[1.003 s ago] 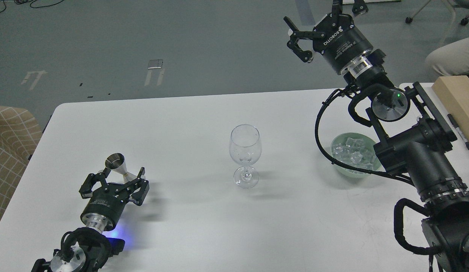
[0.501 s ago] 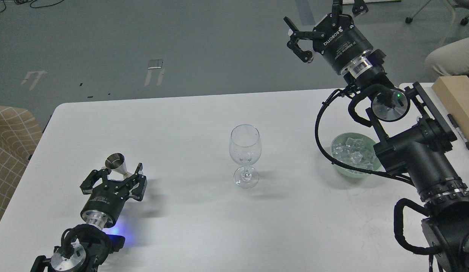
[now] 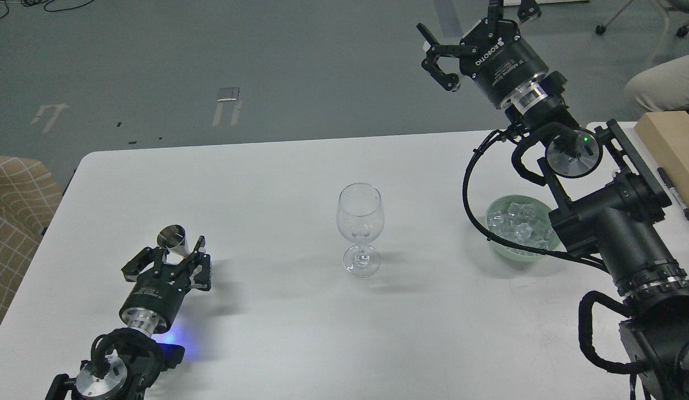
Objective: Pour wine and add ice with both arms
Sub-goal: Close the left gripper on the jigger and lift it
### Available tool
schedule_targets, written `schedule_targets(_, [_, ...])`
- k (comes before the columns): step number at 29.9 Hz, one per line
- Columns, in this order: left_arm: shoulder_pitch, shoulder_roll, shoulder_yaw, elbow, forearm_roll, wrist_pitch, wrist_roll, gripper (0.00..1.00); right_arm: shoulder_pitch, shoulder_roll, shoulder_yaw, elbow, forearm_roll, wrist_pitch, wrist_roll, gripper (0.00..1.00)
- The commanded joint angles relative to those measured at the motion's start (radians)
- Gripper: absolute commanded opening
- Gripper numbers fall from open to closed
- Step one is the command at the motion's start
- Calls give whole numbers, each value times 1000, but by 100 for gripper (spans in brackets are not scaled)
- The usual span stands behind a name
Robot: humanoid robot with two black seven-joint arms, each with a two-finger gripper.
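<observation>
An empty clear wine glass (image 3: 360,219) stands upright at the table's middle. A small steel jigger cup (image 3: 172,238) stands at the front left. My left gripper (image 3: 179,250) lies low on the table with its fingers on either side of the jigger's lower part, jaws partly closed, a small gap still showing. Clear ice cubes (image 3: 516,222) fill a pale green bowl (image 3: 502,249) at the right, partly hidden behind my right arm. My right gripper (image 3: 469,25) is open and empty, raised high beyond the table's far edge.
The white table (image 3: 277,333) ends at the far edge near the top third. A wooden block (image 3: 674,144) and a black marker (image 3: 676,191) lie at the far right. A tan checked seat (image 3: 14,222) stands at the left. A person's knee (image 3: 663,83) is at the right.
My left gripper has slid forward around the jigger and its fingers have narrowed. The right arm has barely moved. The glass and the bowl are unchanged.
</observation>
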Motion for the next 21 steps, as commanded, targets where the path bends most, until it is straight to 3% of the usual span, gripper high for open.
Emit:
schedule_targets(1, [-1,0,0,0,1,0,-1,45,0,0,-1,0,0,0,0,100])
schedule_targets(13, [-2,0,4,-1,4,-3,-4,32,0,0,-1,0,0,0,0,100])
schedule_targets(15, [-1,0,6,-3,4,-3,-7,25,0,0,1,0,0,-2,0,100])
schedule_targets(21, [-2,0,6,-4,2,-2,-4,21,0,0,-1,0,0,-2,0,100])
